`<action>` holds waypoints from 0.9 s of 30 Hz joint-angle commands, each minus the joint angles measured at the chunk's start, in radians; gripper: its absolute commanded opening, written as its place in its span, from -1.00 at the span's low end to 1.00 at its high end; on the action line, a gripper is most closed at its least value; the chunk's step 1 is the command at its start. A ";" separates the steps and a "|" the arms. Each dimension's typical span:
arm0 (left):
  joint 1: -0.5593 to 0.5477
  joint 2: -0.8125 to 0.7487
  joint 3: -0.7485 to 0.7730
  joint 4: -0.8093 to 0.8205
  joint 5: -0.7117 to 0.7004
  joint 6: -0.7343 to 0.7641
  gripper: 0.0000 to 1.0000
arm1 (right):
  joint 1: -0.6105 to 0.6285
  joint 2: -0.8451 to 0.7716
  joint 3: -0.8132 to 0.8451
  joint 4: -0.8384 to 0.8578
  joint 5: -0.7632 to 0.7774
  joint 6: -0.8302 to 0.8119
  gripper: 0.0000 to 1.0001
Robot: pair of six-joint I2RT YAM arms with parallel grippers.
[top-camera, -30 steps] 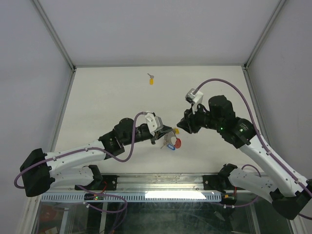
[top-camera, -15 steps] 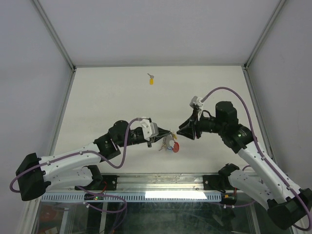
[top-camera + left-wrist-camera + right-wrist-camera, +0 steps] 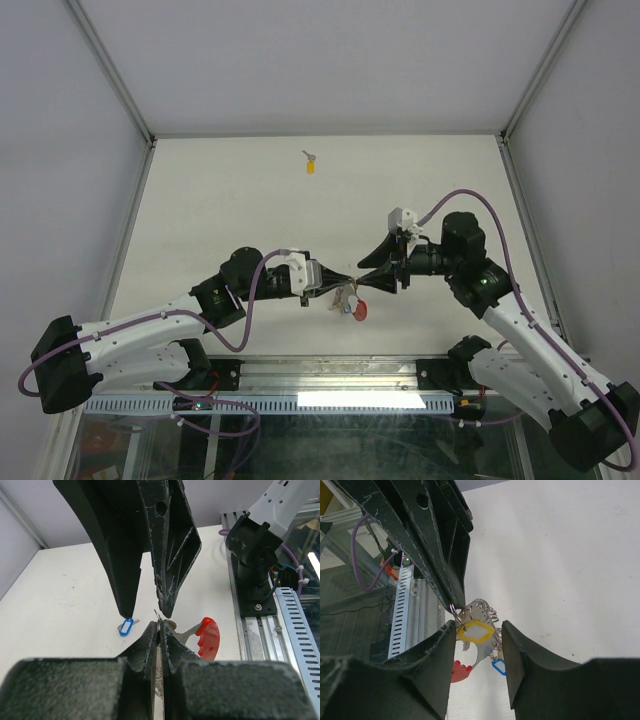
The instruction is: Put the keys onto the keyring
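- Left gripper (image 3: 158, 630): clenched on thin wire ring of keyring (image 3: 349, 302), held above table (image 3: 230, 190), lower centre of top view.
- Red strip (image 3: 207, 637), blue-tagged key (image 3: 126, 627) hang below pinch point.
- Right gripper (image 3: 478, 626): jaws apart, tips meeting left gripper's tips head-on.
- Yellow-tagged key (image 3: 475, 630) sits in gap between right fingers, on wire cluster. Contact with pads: cannot tell.
- Loose yellow key (image 3: 310, 165) lies on table, upper centre, well apart from both grippers.
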 commanded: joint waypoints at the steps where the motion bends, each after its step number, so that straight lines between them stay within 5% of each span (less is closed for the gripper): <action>1: -0.004 -0.015 0.022 0.045 0.036 0.022 -1.00 | -0.003 0.015 0.009 0.055 -0.061 -0.035 -0.16; 7: -0.004 -0.013 0.023 0.042 0.034 0.024 -1.00 | -0.002 0.029 0.021 0.004 -0.110 -0.063 -0.41; 14: -0.004 -0.012 0.028 0.038 0.028 0.024 -1.00 | -0.002 0.029 0.043 -0.025 -0.118 -0.067 -1.00; 27: -0.005 -0.007 0.033 0.036 0.022 0.030 -1.00 | -0.003 0.071 0.133 -0.242 -0.078 -0.141 -1.00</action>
